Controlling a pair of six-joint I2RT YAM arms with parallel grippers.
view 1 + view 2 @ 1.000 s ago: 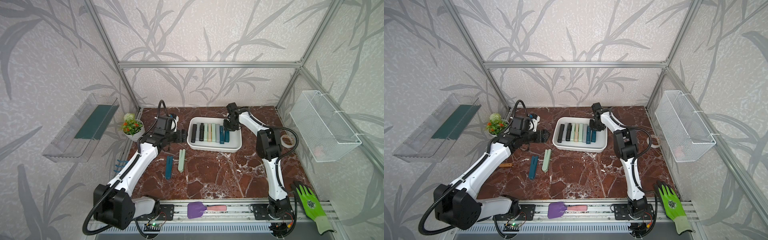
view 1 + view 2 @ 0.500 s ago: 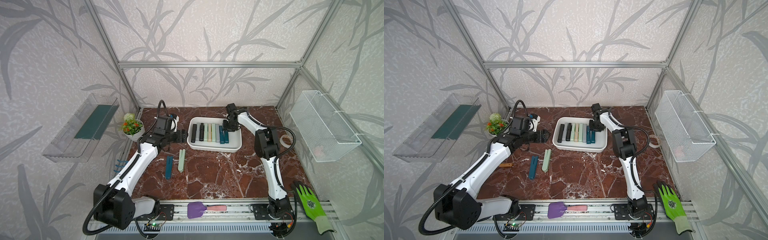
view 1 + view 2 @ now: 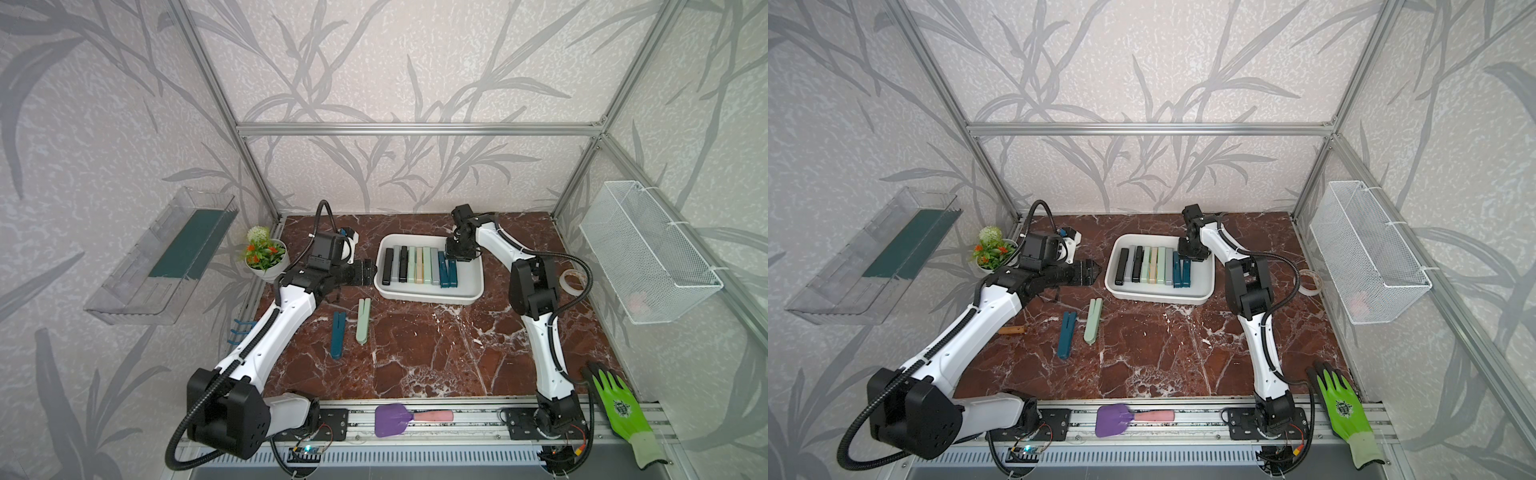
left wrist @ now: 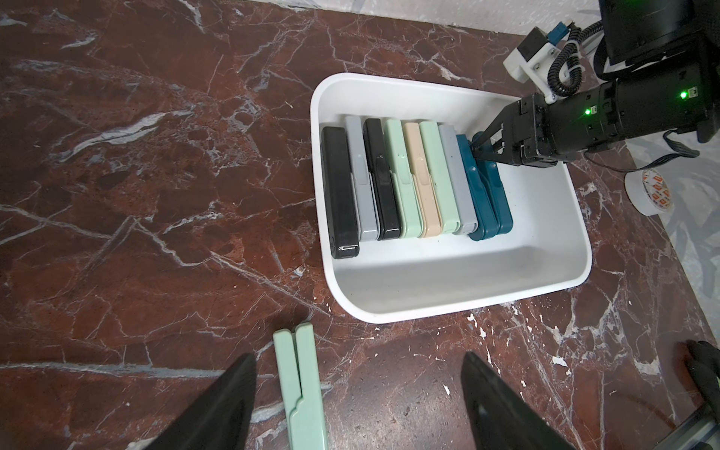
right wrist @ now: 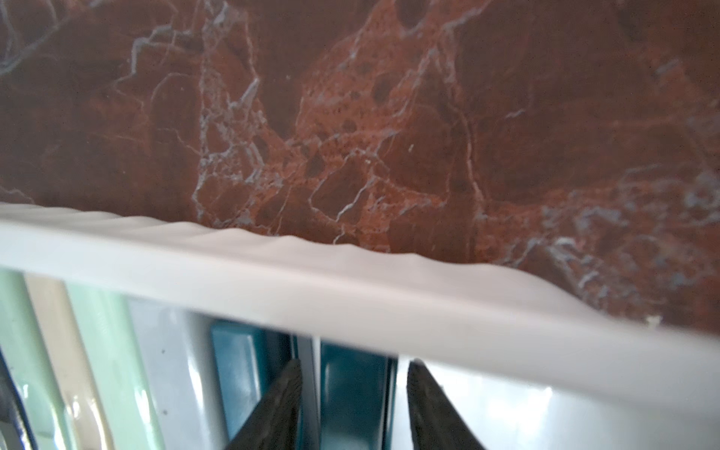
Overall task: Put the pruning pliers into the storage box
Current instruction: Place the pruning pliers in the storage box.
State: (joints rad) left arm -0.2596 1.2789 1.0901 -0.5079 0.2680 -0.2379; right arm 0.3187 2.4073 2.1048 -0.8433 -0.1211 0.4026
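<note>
Left end effector (image 4: 358,356) and right end effector (image 5: 353,362) spread; red marble tabletop (image 3: 415,353), leaf-print walls (image 3: 415,75).

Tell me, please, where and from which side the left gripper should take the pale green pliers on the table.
Probably at mid-length, from above: the pale green pliers lie flat as a slim bar, so the open left gripper can close across the narrow width. The dark teal pliers alongside lie apart, leaving finger room.

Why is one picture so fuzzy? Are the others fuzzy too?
Right wrist view: the camera sits very close, so the storage box rim and the teal pruning pliers look soft, with shiny glare on the plastic. Left wrist view: crisp except for the blurred gripper fingers. Both top views: sharp and evenly lit.
</note>
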